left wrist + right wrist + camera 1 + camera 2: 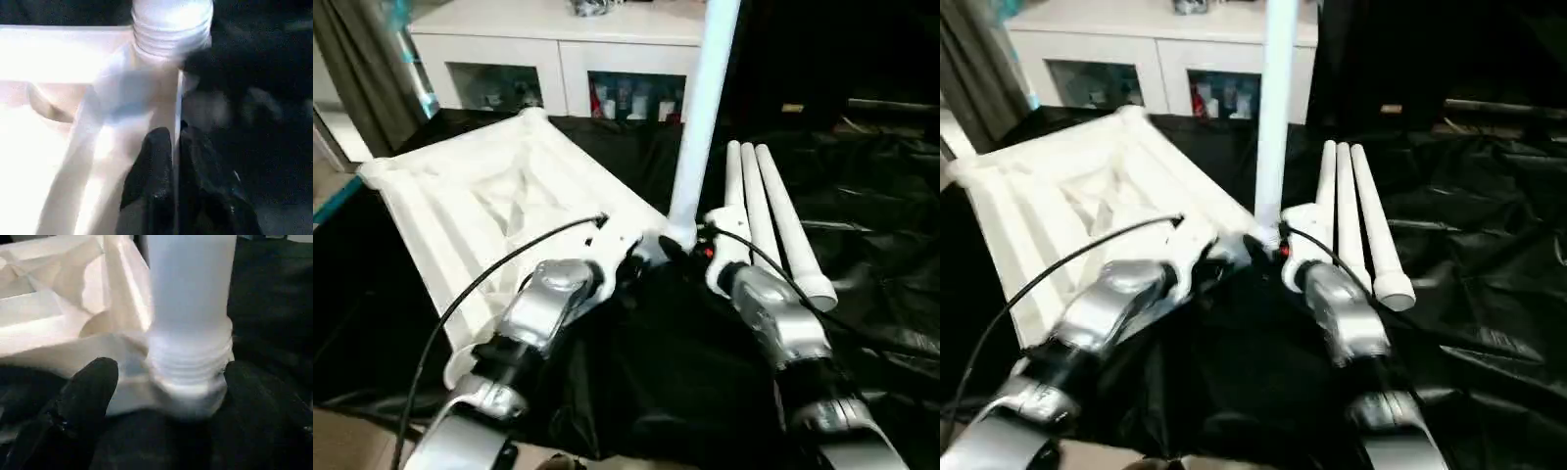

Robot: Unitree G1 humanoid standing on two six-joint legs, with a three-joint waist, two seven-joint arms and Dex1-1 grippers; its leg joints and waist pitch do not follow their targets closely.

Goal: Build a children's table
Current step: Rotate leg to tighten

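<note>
White ribbed-threaded leg (188,333) upright in tabletop (489,196) corner — right gripper (161,396) spread around it, left gripper (178,166) clenched on rim.

Large desk draped in crinkled black plastic sheeting (862,196) occupies the foreground. Behind it stands a white cabinet with glass doors (558,59), small coloured items visible inside. Grey curtain (362,78) hangs beside the cabinet.

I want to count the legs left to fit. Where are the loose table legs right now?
In the left eye view, three loose legs lie side by side on the black cloth, right of the upright leg and just beyond the right gripper.
</note>
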